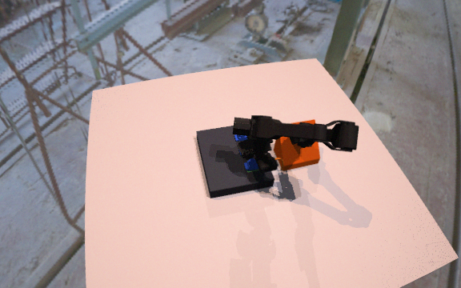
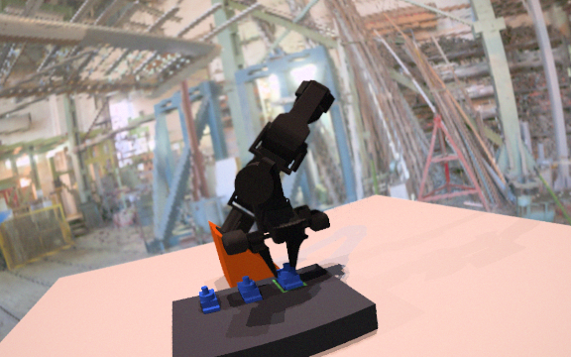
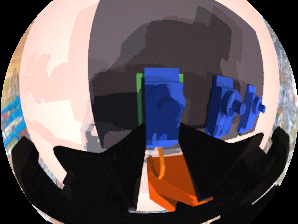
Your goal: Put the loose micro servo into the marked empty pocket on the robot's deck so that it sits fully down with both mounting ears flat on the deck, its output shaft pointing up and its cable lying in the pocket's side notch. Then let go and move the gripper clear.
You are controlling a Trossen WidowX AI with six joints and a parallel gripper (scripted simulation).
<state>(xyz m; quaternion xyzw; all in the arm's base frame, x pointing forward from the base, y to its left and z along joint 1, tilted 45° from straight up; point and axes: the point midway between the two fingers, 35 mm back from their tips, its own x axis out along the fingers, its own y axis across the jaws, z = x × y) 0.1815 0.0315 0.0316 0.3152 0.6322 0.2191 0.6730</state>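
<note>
a red metal stand (image 2: 444,159) rises right of centre; a yellow mesh barrier (image 2: 33,237) stands lower left.

Exterior view now: deck (image 1: 222,180) (image 2: 315,314) (image 3: 200,45) on the table (image 1: 154,160) (image 2: 439,258) (image 3: 50,75), block (image 1: 306,158) (image 2: 241,265) (image 3: 175,172) beyond its far side. Along that side, 3 in a row: 2 servos (image 1: 240,137) (image 2: 250,291) (image 3: 218,110) left, loose servo (image 1: 250,165) (image 2: 289,279) (image 3: 161,95) right, at the pocket (image 1: 253,171) (image 2: 283,289) (image 3: 139,100).

Pink tbl (image 1: 146,160) (image 2: 439,278) (image 3: 47,85) w/ blk deck (image 1: 222,176) (image 2: 325,307) (image 3: 165,30) & orange blk nearby (image 1: 304,158) (image 2: 246,268) (image 3: 172,175).
</note>
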